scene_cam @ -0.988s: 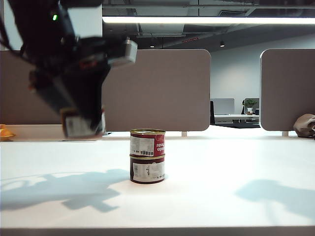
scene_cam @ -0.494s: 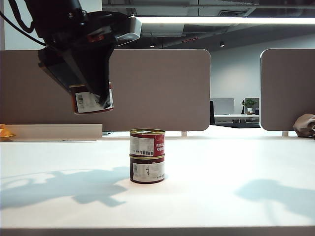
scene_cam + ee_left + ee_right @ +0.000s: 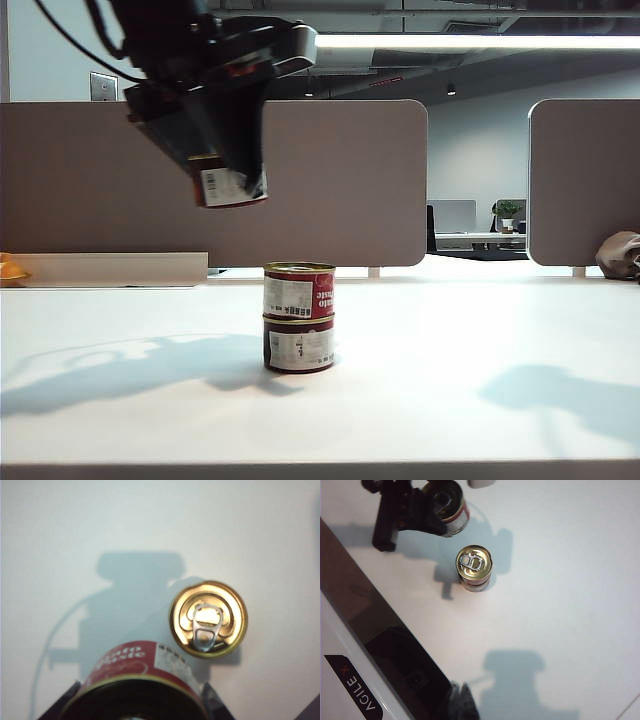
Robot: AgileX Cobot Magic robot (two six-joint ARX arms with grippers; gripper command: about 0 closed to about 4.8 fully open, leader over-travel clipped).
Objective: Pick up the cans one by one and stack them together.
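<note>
On table (image 3: 480,340): smooth white surface.
Stacked cans (image 3: 299,317): two squat cylinders at centre, maroon sides, gold pull-tab lid.
Left gripper (image 3: 228,180): clamps third can (image 3: 230,187) aloft, upper left of stack.
Right gripper: closed, unseen.

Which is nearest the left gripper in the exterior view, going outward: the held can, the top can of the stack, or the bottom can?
1. Held can: in the left gripper, raised above and left of the stack.
2. Top can: upper tin of the stack, below and right of the gripper.
3. Bottom can: on the table, under the top can, farthest.
</note>
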